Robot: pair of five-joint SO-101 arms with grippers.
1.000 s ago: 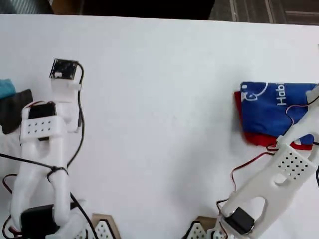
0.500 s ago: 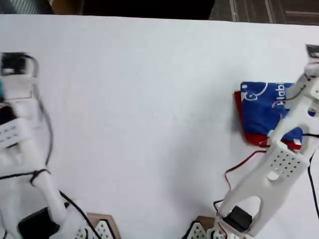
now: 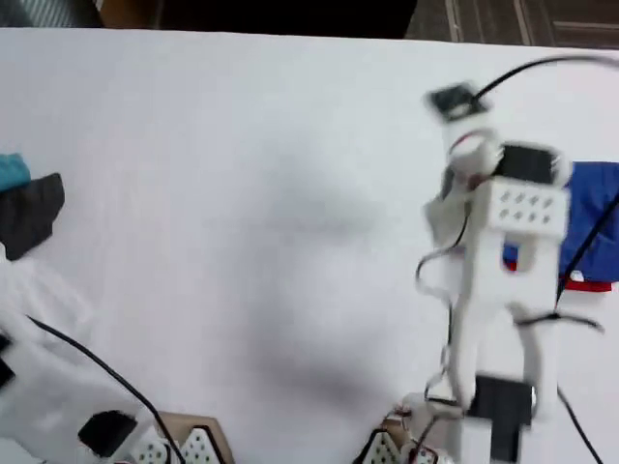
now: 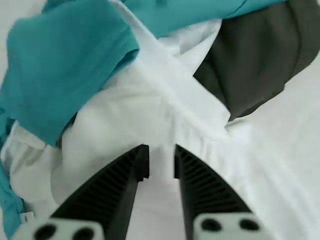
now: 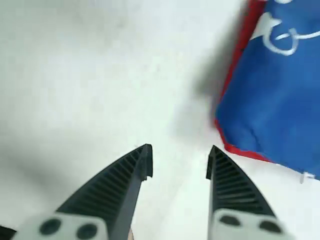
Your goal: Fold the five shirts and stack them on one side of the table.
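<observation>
With the left gripper narrowly parted and its tips down at the rumpled white cotton shirt, no sure hold yet, close on a single layer at a hem or shoulder rather than on the bunched ridge. Lift slowly, probably best straight up, to shed the crumpled teal shirt just beyond the tips and the dark grey shirt farther off beside it. Then draw out onto the bare white table for spreading. With the right gripper partly open and empty, stay clear of the folded blue shirt stacked on a red shirt just beyond one fingertip.
</observation>
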